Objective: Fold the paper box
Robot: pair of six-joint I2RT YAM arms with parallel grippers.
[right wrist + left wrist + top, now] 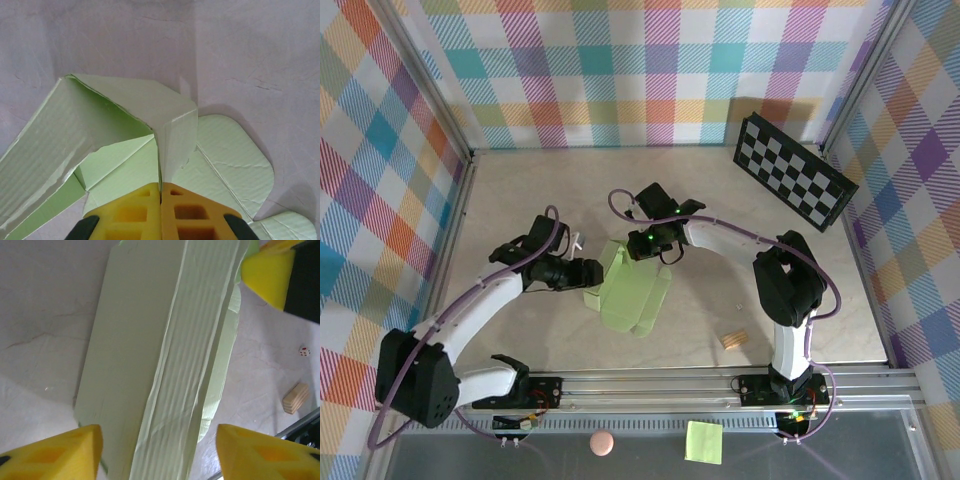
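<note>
The box (632,296) lies mid-bench between the two arms, part-folded: one long panel lies flat on the bench (520,190) and another rises over it like a tent roof. The right end effector (160,194) reaches in from the right side, its fingers pressed together on a thin upright panel at the box's far corner. I judge it pinches there to hold that crease up and stop the card sliding. The left end effector (160,455) hangs open at the box's left edge, its fingers (65,455) well apart with the ribbed raised panel running between them. It seems placed to close on that panel or press it over while the other arm anchors the sheet.

In the right wrist view the pads cover the spot where the card enters them, so the depth of the grip cannot be told, and the rounded flaps on the right run off the bottom edge. In the left wrist view the box is cut off at top and bottom, and I cannot tell whether the fingertips touch card or bench. From above, both end effectors cover the box's far and left edges, and the crease lines are too faint to read. A wood block (732,340) lies to the near right, and a die (303,351) beside it is tiny and blurred
</note>
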